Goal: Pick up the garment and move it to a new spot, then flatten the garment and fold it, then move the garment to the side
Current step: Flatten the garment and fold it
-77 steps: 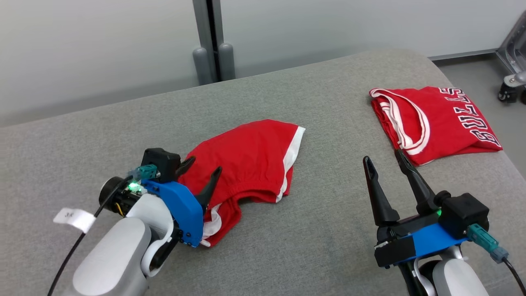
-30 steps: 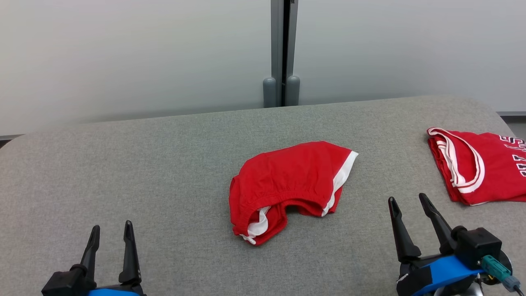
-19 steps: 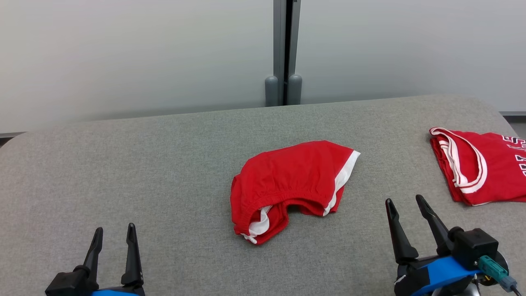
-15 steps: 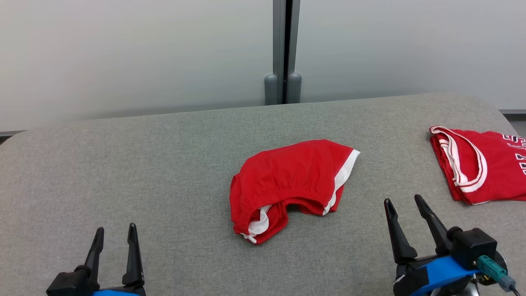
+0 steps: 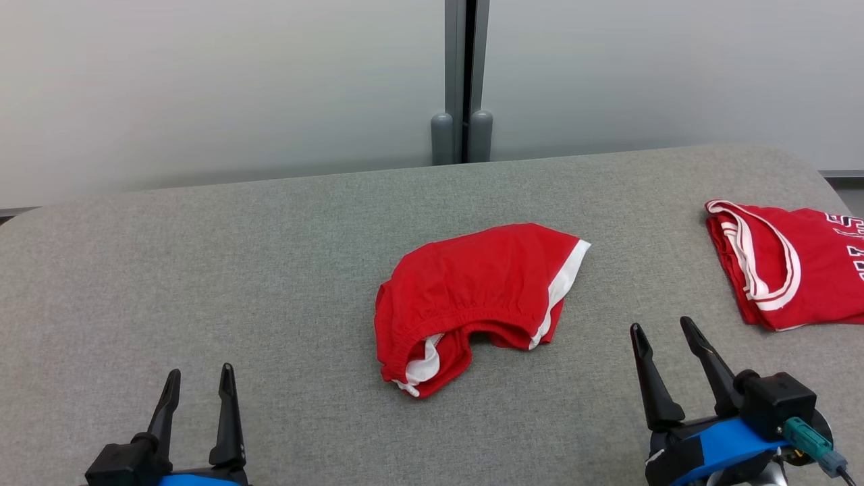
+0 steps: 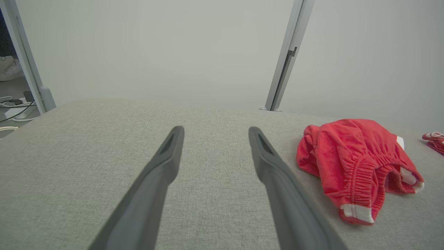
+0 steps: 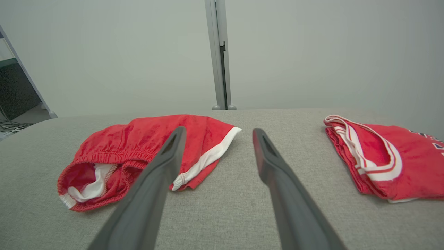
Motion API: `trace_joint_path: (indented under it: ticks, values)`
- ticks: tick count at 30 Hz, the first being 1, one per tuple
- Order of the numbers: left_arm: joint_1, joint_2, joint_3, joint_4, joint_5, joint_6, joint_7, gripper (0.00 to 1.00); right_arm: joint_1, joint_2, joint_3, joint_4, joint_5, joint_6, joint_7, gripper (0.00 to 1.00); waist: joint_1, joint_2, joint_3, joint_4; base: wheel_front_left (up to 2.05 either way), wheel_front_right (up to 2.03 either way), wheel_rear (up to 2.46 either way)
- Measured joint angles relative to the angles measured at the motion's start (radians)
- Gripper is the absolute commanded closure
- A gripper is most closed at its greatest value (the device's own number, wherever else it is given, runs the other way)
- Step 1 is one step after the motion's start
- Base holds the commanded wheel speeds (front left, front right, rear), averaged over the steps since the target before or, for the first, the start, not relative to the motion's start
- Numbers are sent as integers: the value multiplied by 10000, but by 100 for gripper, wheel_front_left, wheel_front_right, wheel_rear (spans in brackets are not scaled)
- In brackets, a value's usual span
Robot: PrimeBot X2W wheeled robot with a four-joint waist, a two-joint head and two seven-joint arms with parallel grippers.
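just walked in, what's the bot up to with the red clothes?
Nothing is being held right now. The left gripper and the right gripper are both open and empty, at the near side of the grey padded table, clear of the clothes. The red shorts lie bunched mid-table, not flattened or folded. A folded red jersey sits off to the robot's right.

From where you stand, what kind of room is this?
Probably a lab or office test space: a grey padded table, frosted partition panels behind it, loose cables on the floor.
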Motion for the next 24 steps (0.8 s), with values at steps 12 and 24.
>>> trace_joint_path:
  ticks: [12, 24]
  values:
    - [-148, 107, -443, -311, 224, 33, 293, 0, -59, 0, 150, 63, -35, 0, 56, 0, 0, 0, -66, -122, 0, 0, 0]
    - [-1427, -330, -2531, 585, 445, -1066, 1400, 0, -167, 0, 472, 84, 15, -2, 102, 0, 0, 0, -13, -490, 0, 0, 0]
